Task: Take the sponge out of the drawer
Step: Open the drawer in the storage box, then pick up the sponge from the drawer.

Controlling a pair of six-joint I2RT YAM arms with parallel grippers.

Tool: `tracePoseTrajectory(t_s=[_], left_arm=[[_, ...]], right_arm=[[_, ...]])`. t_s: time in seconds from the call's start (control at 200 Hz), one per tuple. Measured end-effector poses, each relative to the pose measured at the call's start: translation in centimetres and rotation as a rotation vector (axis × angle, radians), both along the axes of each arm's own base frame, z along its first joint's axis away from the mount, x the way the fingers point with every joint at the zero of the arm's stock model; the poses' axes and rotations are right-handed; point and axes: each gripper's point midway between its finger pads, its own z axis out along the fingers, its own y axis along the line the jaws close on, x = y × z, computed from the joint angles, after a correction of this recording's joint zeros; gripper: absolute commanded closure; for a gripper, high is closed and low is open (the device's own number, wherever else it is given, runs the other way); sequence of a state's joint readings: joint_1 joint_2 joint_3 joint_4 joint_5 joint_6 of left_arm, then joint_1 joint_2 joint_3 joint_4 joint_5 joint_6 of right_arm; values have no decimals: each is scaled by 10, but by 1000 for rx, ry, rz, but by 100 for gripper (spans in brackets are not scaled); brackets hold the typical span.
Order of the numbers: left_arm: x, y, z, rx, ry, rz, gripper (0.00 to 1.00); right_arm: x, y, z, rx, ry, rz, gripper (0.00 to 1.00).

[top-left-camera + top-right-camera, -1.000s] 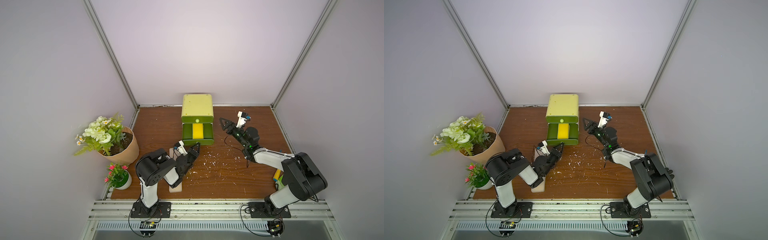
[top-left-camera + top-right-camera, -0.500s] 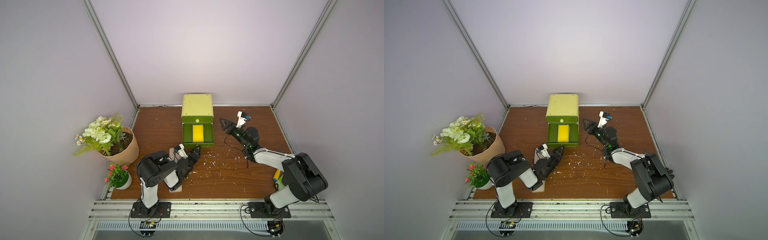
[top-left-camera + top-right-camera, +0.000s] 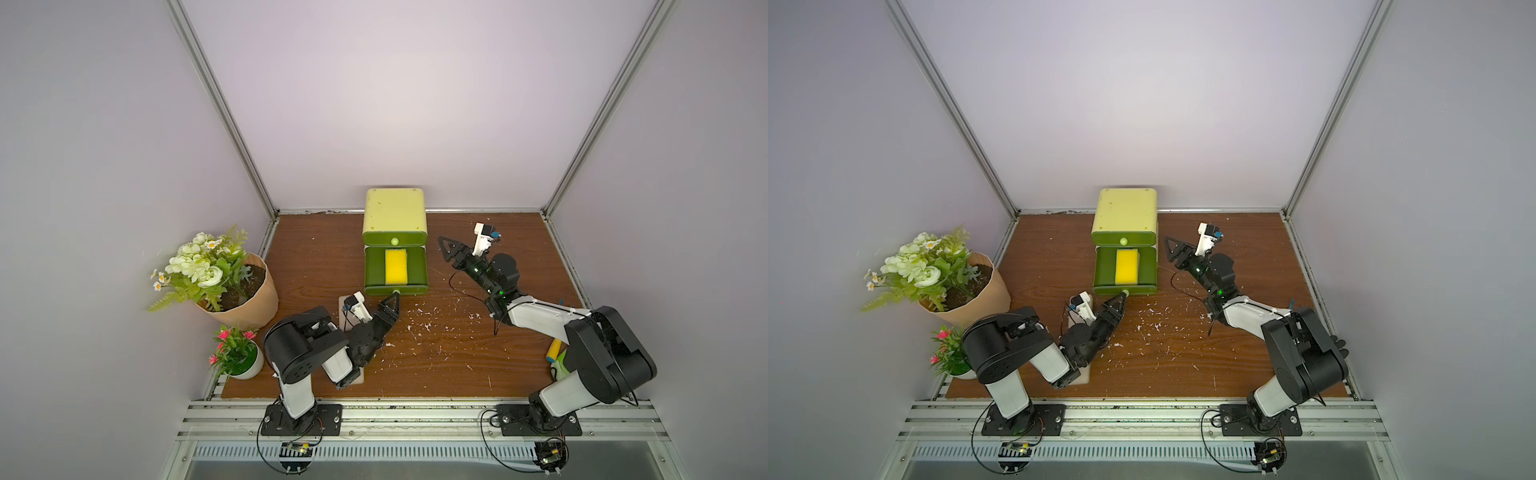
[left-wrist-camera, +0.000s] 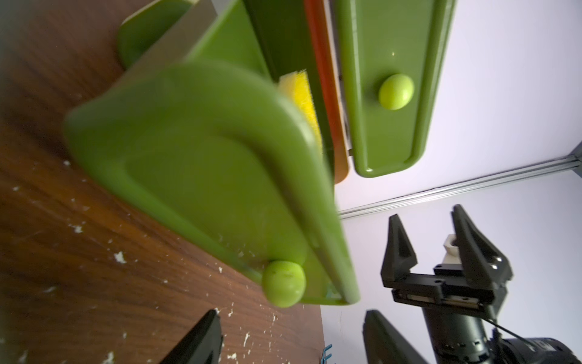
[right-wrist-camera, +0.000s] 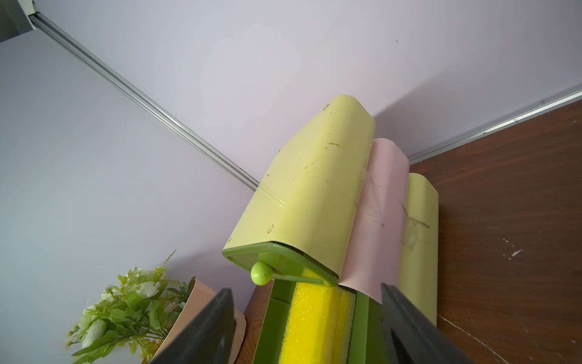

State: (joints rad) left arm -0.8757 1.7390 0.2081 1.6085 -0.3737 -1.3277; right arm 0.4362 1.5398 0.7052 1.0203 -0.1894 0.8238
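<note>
The middle drawer (image 3: 374, 270) of the small green cabinet (image 3: 395, 210) stands pulled out over the worktop (image 3: 316, 257). The yellow sponge (image 3: 395, 266) lies flat in the middle of it. The upper drawer (image 3: 411, 240) is shut. Drawer and sponge lie a little further out than a second ago. The left hand (image 3: 393, 297) has since spread its jaws and now sits just in front of the middle knob (image 4: 283, 287), gripping nothing. The right hand (image 3: 448, 250) hovers beside the cabinet where it was, jaws apart and empty. White crumbs (image 3: 419, 320) litter the wood. A big flowerpot (image 3: 249, 307) and a small one (image 3: 245, 368) stand on the left arm's side, well apart from the drawer.
</note>
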Motion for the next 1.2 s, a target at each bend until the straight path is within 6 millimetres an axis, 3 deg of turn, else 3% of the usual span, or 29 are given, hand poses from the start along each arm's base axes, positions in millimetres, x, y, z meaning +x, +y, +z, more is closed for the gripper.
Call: tracePoseTrajectory(t_s=[0.125,0.27,0.44,0.741,1.031,1.201], left_arm=[[-11,-1,33,59,-81,38,16],[-18,-1,76,205,-165,120,0],[-10,5,120,452,-228,230,0],[7,-4,170,910,-327,282,0],[53,-7,196,1146,-335,137,0],[72,-11,176,1266,-246,45,1]], right_arm=[[-3,-1,6,-12,-10,-1,23],[-8,-4,16,-28,-34,-3,23],[-8,-3,12,-105,-27,-2,22],[-2,6,16,-282,-43,36,21],[-6,3,3,-408,-28,60,20],[-8,-1,1,-442,-28,54,20]])
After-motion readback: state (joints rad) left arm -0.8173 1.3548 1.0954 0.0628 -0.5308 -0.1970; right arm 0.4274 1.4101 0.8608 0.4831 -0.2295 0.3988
